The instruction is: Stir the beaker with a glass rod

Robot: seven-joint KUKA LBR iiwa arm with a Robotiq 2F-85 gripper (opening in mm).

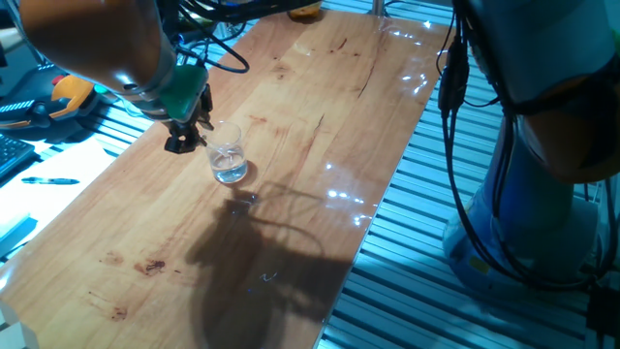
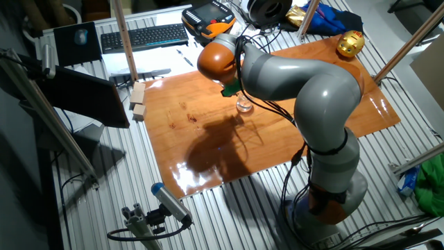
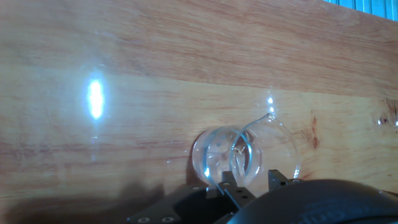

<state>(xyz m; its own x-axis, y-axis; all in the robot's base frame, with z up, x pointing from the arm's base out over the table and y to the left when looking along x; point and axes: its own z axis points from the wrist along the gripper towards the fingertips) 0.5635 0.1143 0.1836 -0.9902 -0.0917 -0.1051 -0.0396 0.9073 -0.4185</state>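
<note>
Grey arm with orange joints, black cables, green wrist, black claw (image 1: pixel 186 136).

A glossy wooden tabletop (image 1: pixel 291 145) sits on a ribbed metal bench (image 2: pixel 104 180), light glinting off its far side. A small clear beaker (image 1: pixel 229 162) holding a little liquid stands upright on the wood. Two pale wooden blocks (image 2: pixel 138 101) rest at the tabletop's edge, well apart from the beaker.

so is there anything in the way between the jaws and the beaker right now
Nothing visible stands between them. The gripper hangs right beside the beaker on the wooden table, and in the hand view the glass sits directly ahead of the jaws. A thin rod seems to reach into the beaker, but it's too faint to be sure.
</note>
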